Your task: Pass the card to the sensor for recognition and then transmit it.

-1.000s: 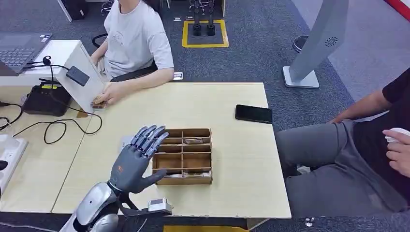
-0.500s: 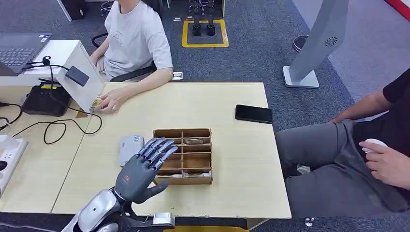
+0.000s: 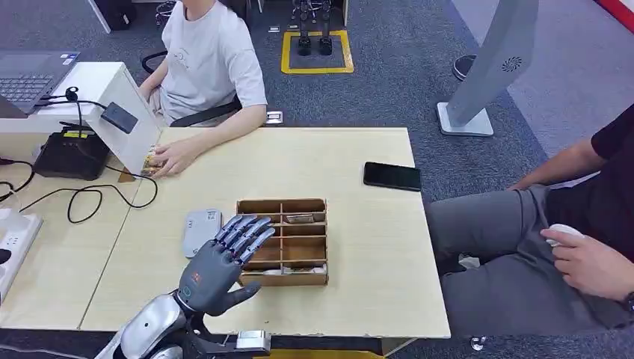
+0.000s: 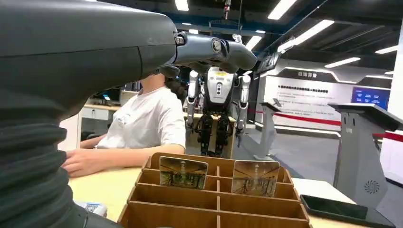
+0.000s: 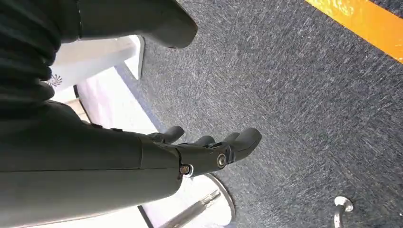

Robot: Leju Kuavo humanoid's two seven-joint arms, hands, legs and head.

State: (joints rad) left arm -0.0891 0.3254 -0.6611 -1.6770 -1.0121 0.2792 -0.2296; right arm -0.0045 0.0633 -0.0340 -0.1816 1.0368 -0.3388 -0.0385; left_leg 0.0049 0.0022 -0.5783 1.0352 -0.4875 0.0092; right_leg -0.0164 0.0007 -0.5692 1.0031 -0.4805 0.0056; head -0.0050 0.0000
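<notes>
A wooden divided box [image 3: 282, 202] stands mid-table with picture cards in it: one card [image 3: 299, 218] in a far compartment, others along the near row [image 3: 295, 271]. In the left wrist view two cards [image 4: 183, 172] [image 4: 255, 177] stand upright in the box [image 4: 209, 204]. A flat grey sensor [image 3: 201, 232] lies just left of the box. My left hand [image 3: 220, 262] hovers open over the box's near left corner, fingers stretched out and holding nothing. My right hand [image 5: 209, 147] hangs over the carpet, fingers apart and empty.
A seated person across the table rests a hand on a card [image 3: 153, 161] beside a white slanted stand [image 3: 127, 112]. A black phone [image 3: 392, 176] lies at the table's right edge. Cables [image 3: 90, 196] and a black device [image 3: 72, 153] sit far left. Another person sits at the right.
My left hand has drawn back toward the near table edge, uncovering the grey sensor. The person on the right has lowered a hand onto their lap.
</notes>
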